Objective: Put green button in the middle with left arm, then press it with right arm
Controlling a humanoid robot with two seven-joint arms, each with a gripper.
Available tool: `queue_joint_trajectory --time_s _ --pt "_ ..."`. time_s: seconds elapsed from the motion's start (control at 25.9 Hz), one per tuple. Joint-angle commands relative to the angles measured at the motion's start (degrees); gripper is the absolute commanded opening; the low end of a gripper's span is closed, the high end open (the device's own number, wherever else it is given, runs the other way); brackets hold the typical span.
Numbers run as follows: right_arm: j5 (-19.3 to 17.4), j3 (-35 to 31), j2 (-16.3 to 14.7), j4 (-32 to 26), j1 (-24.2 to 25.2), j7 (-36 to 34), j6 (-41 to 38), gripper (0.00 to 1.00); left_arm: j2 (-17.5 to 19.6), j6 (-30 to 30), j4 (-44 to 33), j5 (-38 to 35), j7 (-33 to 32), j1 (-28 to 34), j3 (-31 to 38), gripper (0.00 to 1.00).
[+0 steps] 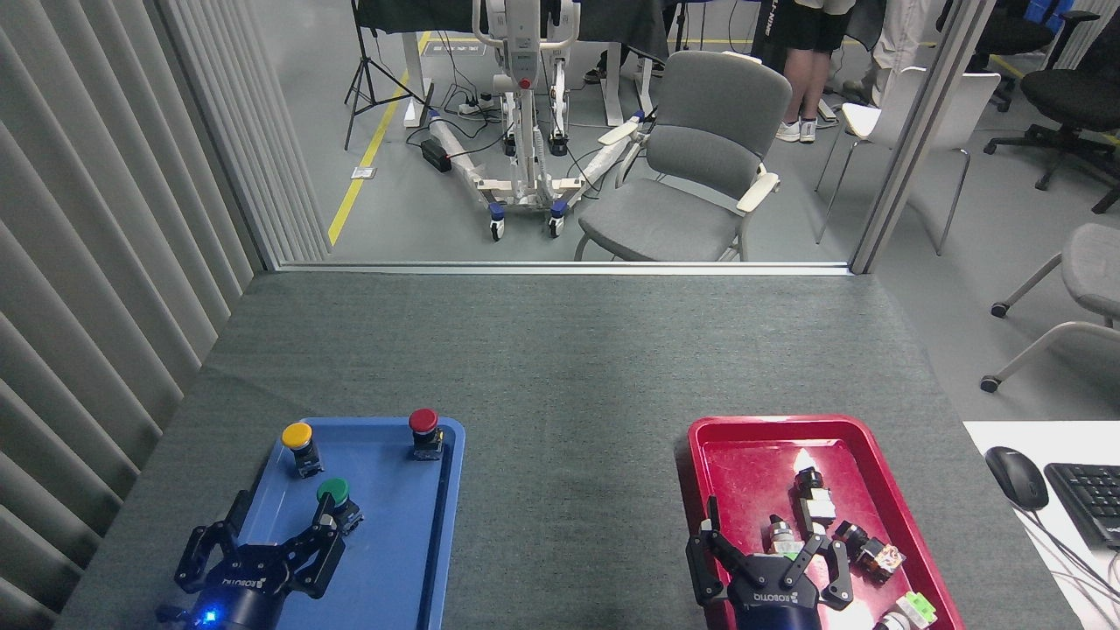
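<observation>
The green button [333, 492] stands upright on the blue tray [385, 560], near its middle. My left gripper [278, 529] hovers at the near left end of that tray, open, with its right-hand fingertips [327, 525] higher than the button's black body; nothing is held. My right gripper [770, 538] hovers open over the near part of the red tray [744, 464], holding nothing. The middle [569, 455] is bare grey-green felt between the two trays.
A yellow button [297, 435] and a red button [423, 422] stand at the blue tray's far end. Several small switch parts [818, 503] lie in the red tray. A mouse [1017, 477] and keyboard [1089, 499] sit at the right.
</observation>
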Motion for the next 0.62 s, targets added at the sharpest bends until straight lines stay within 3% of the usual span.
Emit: queue_joint_trajectory --time_s 0.0,0.12,0.31,0.58 --pt "0.17 0.0 -1.21 -1.97 0.17 -0.07 -0.66 1.0 0.0 -0.17 -0.26 0.27 0.34 0.07 0.0 1.0" --pt "-0.01 -0.52 -2.35 -1.35 0.0 -0.07 -0.4 1.0 0.08 -0.08 -0.26 0.27 -0.01 -0.1 0.0 1.0" --pt "-0.01 -0.44 0.2 0.58 0.61 -6.13 3.55 1.0 -0.09 0.18 0.27 0.09 0.52 -0.1 -0.18 1.0" --pt "-0.98 0.09 1.43 1.64 0.0 -6.22 4.52 1.0 0.0 0.01 0.09 -0.17 2.28 -0.01 -0.27 1.0"
